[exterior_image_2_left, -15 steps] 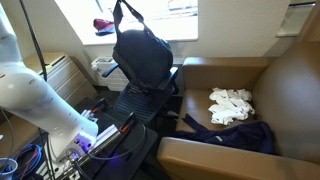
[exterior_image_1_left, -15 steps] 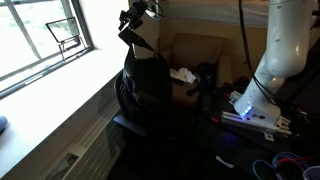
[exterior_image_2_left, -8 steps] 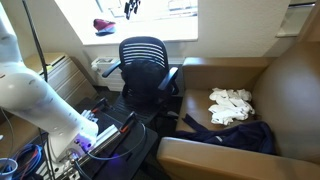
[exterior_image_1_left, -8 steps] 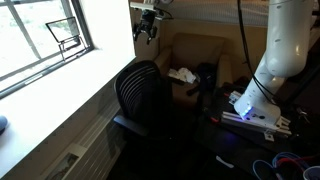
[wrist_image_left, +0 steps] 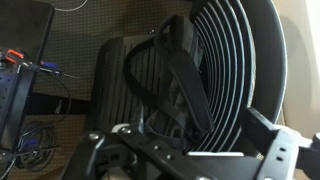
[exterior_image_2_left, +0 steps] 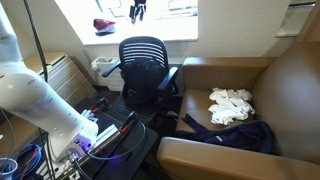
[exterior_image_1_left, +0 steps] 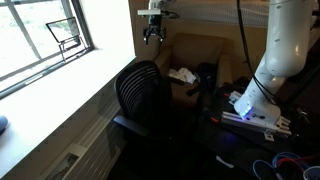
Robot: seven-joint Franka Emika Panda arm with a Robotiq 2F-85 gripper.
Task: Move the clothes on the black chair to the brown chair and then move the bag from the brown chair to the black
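My gripper hangs open and empty high above the black chair. In the wrist view its two fingers spread wide at the bottom edge, gripper, with nothing between them. Below it the black bag lies on the black chair's seat, straps looped, against the ribbed back. In one exterior view I cannot make the bag out against the dark chair. The whitish clothes lie in a small heap on the seat of the brown chair.
A dark navy cloth lies at the front of the brown chair's seat. The white robot arm and base stand beside the chairs, with cables by the base. A window is close by.
The bag that hung from my gripper a second ago has dropped onto the black chair's seat. My gripper has opened and moved down and away, empty.
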